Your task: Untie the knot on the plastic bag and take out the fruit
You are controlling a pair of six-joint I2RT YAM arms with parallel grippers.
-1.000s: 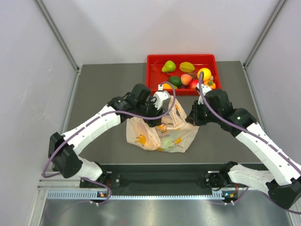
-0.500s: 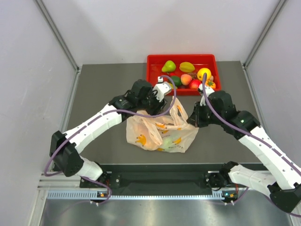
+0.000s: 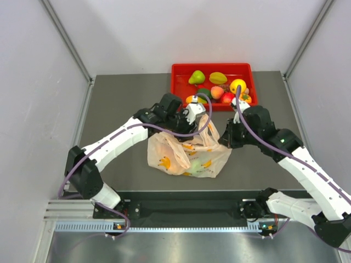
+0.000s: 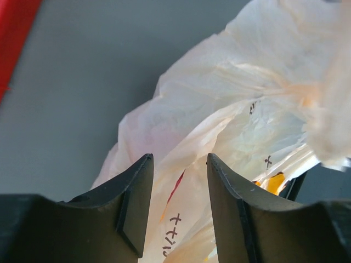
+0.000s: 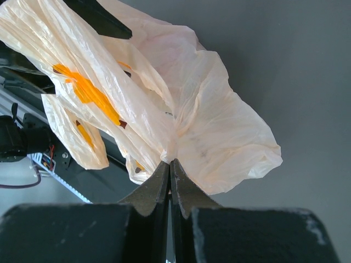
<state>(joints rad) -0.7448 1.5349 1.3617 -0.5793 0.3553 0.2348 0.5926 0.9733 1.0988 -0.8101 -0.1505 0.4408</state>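
Plastic bag point(image 3: 184, 156) lies on the table point(image 3: 120, 104) in front of the red tray point(image 3: 176, 82), between the two arms, and both grippers are at its upper end. The left gripper point(image 4: 178, 205) has its jaws about half apart, and a fold of the thin plastic passes up between them. The fingers point(image 4: 134, 208) do not press the fold yet, so I judge that this gripper holds nothing at this moment.

Against one second ago the jaws are narrower. In the top view this gripper is in nearly the same place, over the top of the bag near the tray. To me this looks like a closing on a handle loop, to pull it.

The right gripper point(image 5: 171, 167) is fully closed and pinches a bunch of the bag's plastic at its tips. It is at the same place as before, on the right edge of the bag.

I cannot pick out the knot for sure among the folds. A green fruit point(image 3: 193, 164) shows through the plastic, so the bag is not emptied yet. Loose fruits point(image 3: 218, 87) lie in the tray.
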